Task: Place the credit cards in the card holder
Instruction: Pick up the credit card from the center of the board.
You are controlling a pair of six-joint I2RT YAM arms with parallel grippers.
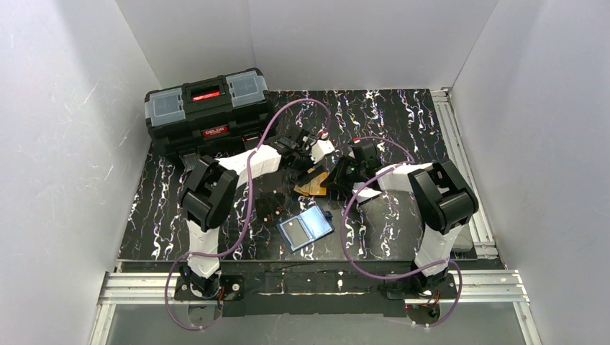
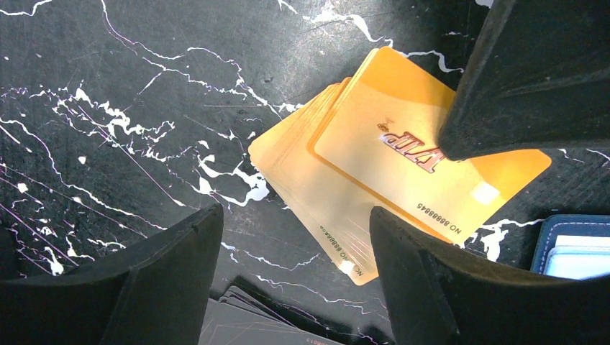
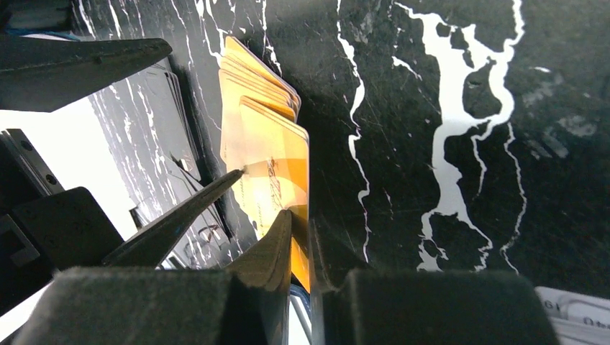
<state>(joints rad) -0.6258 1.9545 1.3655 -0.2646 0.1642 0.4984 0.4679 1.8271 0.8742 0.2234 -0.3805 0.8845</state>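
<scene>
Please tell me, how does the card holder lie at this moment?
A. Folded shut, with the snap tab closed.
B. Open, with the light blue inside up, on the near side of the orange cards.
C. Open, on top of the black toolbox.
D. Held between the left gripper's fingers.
B: the top view shows the card holder lying open, light blue inside up, on the near side of the orange cards.

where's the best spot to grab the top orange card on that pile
Probably the free end of the top card, jutting past the fanned stack toward the card holder. It lies flat, so only there can one finger slip under and one press on top; come low from the right gripper side.
</scene>
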